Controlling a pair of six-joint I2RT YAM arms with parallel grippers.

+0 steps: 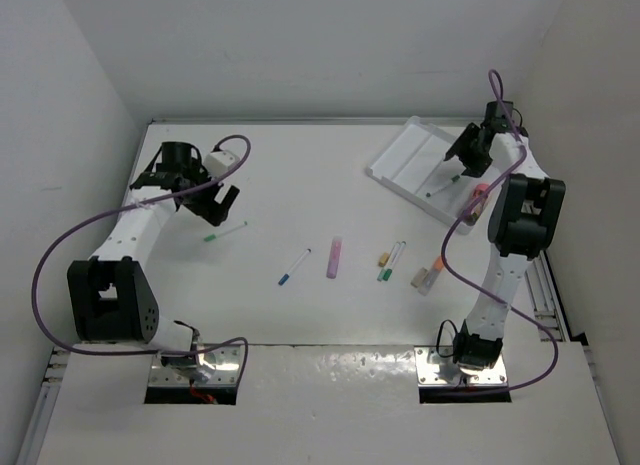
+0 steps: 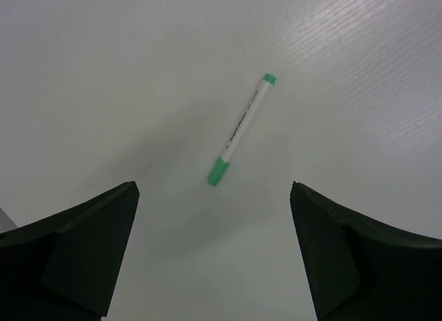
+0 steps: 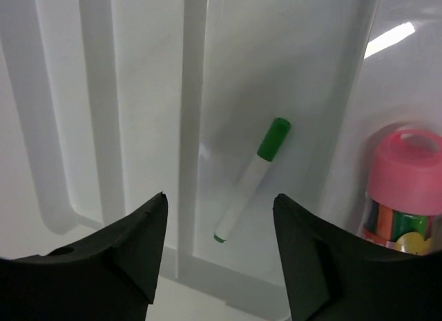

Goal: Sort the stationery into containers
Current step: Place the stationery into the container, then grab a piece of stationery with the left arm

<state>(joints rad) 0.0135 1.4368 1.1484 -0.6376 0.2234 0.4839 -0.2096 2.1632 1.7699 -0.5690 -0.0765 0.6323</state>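
Observation:
The white divided tray (image 1: 412,150) lies at the far right. A green-capped white marker (image 1: 440,190) lies in one of its compartments, also in the right wrist view (image 3: 250,177). My right gripper (image 1: 466,165) hangs open and empty just above that marker (image 3: 220,197). My left gripper (image 1: 216,201) is open and empty above a green-ended white pen (image 1: 226,231), which lies ahead of the fingers (image 2: 242,128); the gripper's mid-gap (image 2: 214,186) is short of it. On the table lie a blue-tipped pen (image 1: 294,267), a lilac stick (image 1: 334,256), green-capped pens (image 1: 393,261), a small yellow block, an orange-tipped pen (image 1: 433,273) and beige erasers (image 1: 383,257).
A pink-capped clear tube of coloured items (image 3: 404,186) lies on its side in the tray, also in the top view (image 1: 478,198). White walls enclose the table on the left, back and right. Purple cables loop off both arms.

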